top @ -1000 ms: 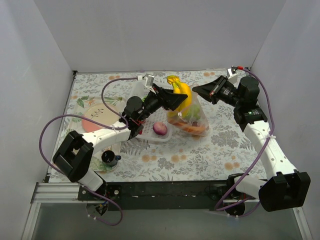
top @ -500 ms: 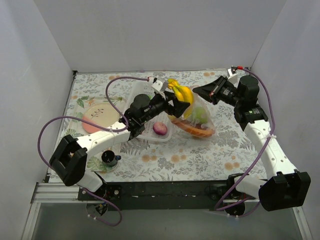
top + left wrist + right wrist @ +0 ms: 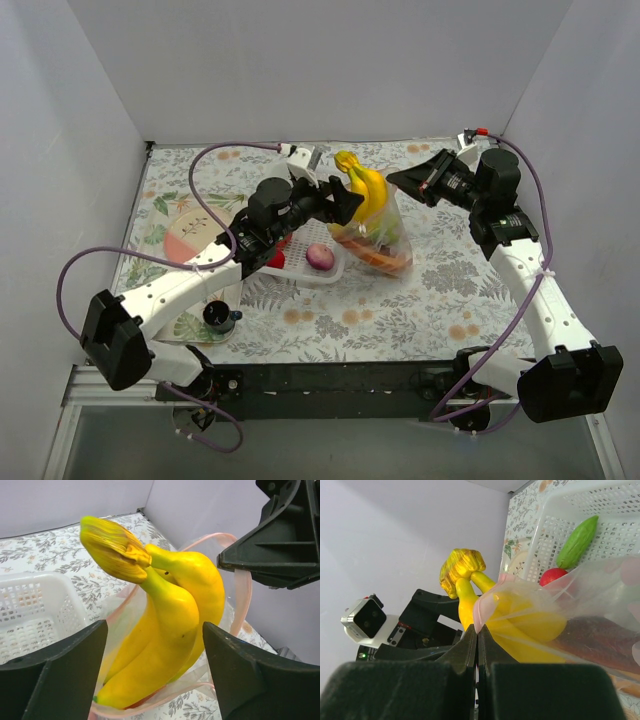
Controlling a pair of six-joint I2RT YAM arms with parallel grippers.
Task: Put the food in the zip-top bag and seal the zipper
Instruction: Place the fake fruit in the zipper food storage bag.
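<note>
Right pincer clamps zip-top bag rim — banana bunch stands half inside.

Our floral surface carries a white slotted basket at centre, with the zip-top bag held up just beside it on the right. We see a pink plate at left and a second plate near the front edge.
</note>
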